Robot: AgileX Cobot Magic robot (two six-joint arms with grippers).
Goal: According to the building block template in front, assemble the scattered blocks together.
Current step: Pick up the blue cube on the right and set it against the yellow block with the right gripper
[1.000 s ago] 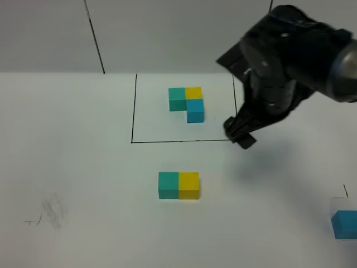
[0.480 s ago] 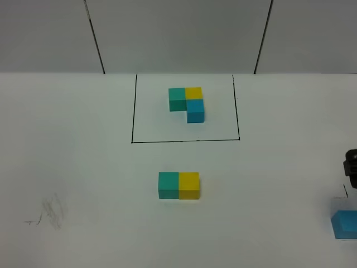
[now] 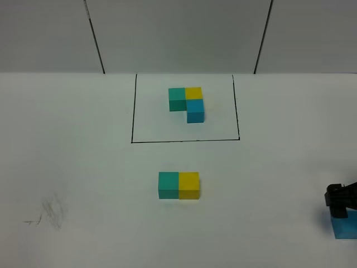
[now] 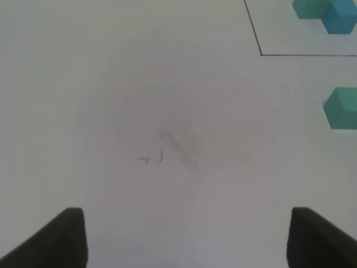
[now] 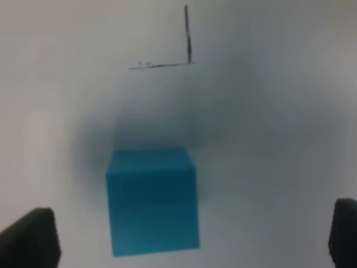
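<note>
White table bears the template at the back; nearer, teal cube and yellow cube touch. Right gripper, jaws apart, hangs over the blue cube at the table's right edge. Left gripper, jaws apart, hangs above an unreadable pencil scribble.

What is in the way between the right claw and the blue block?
Nothing that I can see. The right gripper hangs open just over the light blue cube, and only white table shows around the cube.
</note>
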